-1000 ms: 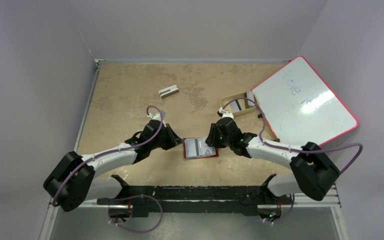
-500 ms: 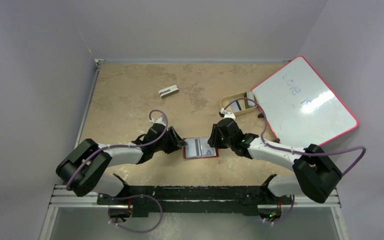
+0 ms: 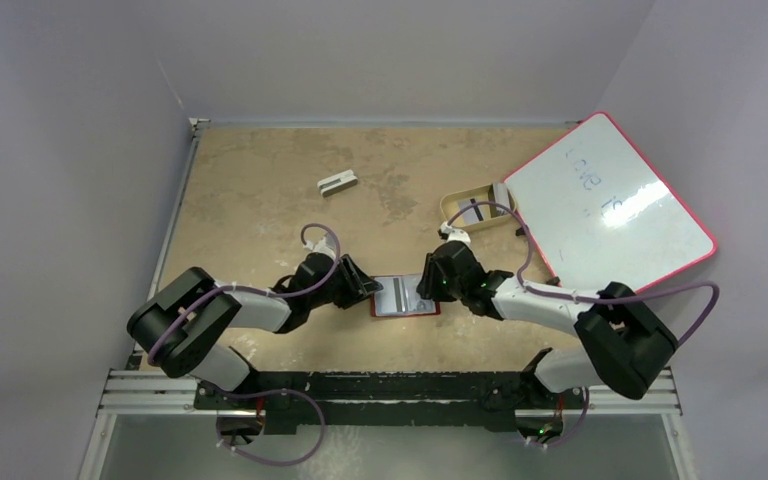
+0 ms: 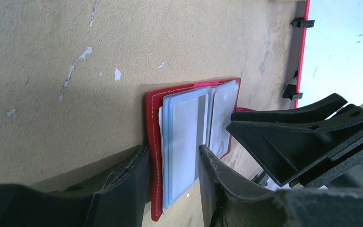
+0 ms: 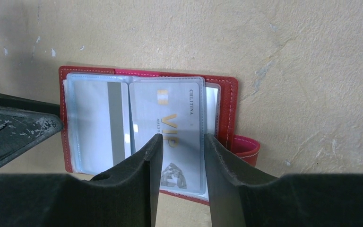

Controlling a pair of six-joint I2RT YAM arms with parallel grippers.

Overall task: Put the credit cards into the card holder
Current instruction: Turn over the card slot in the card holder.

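Though unreadable overhead, VIP card (image 5: pixel 170 111) shows at wrist, left hand (image 4: pixel 173 152), right hand (image 5: pixel 182 140) spread

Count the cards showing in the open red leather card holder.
2: a pale card with a grey stripe in the left sleeve, a silver VIP card in the right. Others may hide behind.

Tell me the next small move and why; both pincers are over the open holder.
Probably close the right pincer on the card holder. Its jaws stand open over a VIP card already seated in a sleeve. The left pincer, open astride the left leaf, can steady it.
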